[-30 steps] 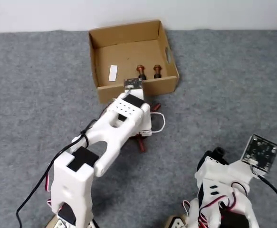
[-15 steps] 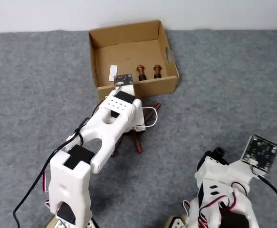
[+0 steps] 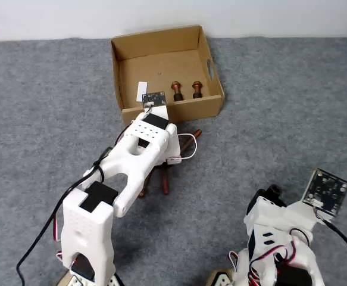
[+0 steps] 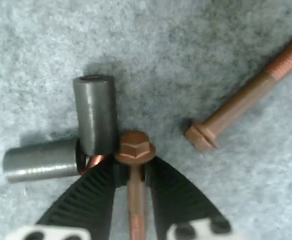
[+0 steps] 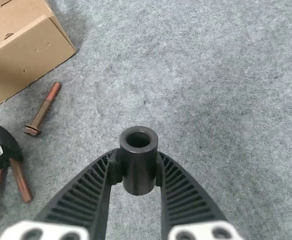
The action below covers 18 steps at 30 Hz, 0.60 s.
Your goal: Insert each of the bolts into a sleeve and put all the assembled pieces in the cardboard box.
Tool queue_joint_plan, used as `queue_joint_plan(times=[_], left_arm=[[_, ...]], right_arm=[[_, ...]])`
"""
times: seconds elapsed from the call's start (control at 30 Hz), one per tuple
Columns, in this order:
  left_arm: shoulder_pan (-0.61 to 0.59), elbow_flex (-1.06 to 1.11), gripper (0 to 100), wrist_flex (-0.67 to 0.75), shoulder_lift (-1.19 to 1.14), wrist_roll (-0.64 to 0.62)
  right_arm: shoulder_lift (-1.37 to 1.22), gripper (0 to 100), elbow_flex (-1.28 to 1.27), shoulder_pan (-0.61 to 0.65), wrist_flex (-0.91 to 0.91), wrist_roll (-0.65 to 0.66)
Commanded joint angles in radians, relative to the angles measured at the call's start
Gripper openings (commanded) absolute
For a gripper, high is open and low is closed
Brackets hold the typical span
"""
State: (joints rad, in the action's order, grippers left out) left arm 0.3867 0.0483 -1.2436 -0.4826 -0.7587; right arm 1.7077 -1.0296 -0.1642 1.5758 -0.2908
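My left gripper is shut on a copper bolt, gripping the shank just below its hex head. Two dark sleeves lie on the carpet right beside that head, and a loose bolt lies a little apart. My right gripper is shut on another dark sleeve, held upright with its bore showing. In the high view the left arm stretches to just in front of the cardboard box, which holds two assembled pieces. The right arm stays at the near right.
Grey carpet covers the table. Under the left arm lie bolts, and one more bolt rests near the box front. A white label lies inside the box. Open carpet spreads to the right of the box.
The left arm swung a little leftwards along the box front. The bolts under it shifted left. The right arm has stayed still.
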Motion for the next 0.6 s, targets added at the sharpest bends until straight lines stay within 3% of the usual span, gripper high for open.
queue_joint_plan(times=[0.0, 0.23, 0.57], left_arm=[[0.034, -0.028, 0, -0.109, 0.049, 0.006], [0.109, -0.054, 0, -0.307, 0.362, -0.040], [0.104, 0.099, 0, -0.272, 0.838, -0.032]], right_arm=[[0.007, 0.8, 0.009, 0.010, -0.025, 0.014], [0.007, 0.8, 0.009, 0.010, -0.024, 0.014], [0.007, 0.8, 0.006, 0.186, -0.025, 0.040]])
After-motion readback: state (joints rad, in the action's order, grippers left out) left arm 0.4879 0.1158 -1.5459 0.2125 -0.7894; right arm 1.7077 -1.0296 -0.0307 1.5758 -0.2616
